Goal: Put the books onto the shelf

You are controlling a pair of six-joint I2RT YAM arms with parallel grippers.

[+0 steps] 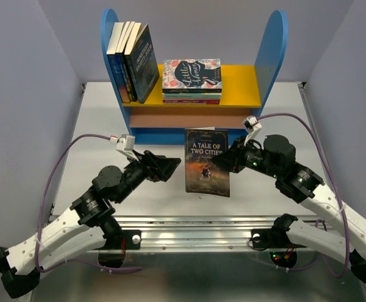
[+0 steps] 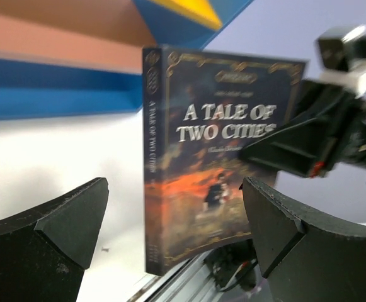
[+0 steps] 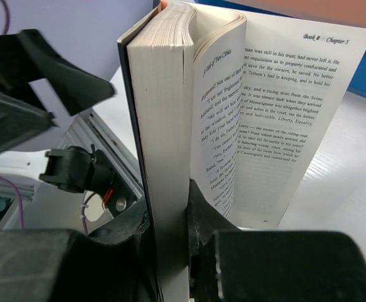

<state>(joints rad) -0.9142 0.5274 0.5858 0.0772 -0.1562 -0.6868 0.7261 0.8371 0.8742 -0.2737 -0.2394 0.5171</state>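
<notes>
Right gripper (image 1: pixel 219 161) clamps A Tale of Two Cities (image 1: pixel 206 170) upright at the centre of the table (image 1: pixel 101 123), some pages fanned loose. The left gripper (image 1: pixel 170 166) gapes wide at the book's nine o'clock. Next, seemingly: hand it over, the left gripper closing on it and the right letting go.

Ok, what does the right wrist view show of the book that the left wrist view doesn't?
Only the right wrist view: the book seen from its page edge, the right pincer shut on the cover and a thick block of pages, and loose pages fanning open with readable print. Only the left wrist view: the front cover and spine reading A Tale of Two Cities, the left pincer open and not touching the book, and the shelf behind. Both: the book upright, and the opposite pincer.
</notes>
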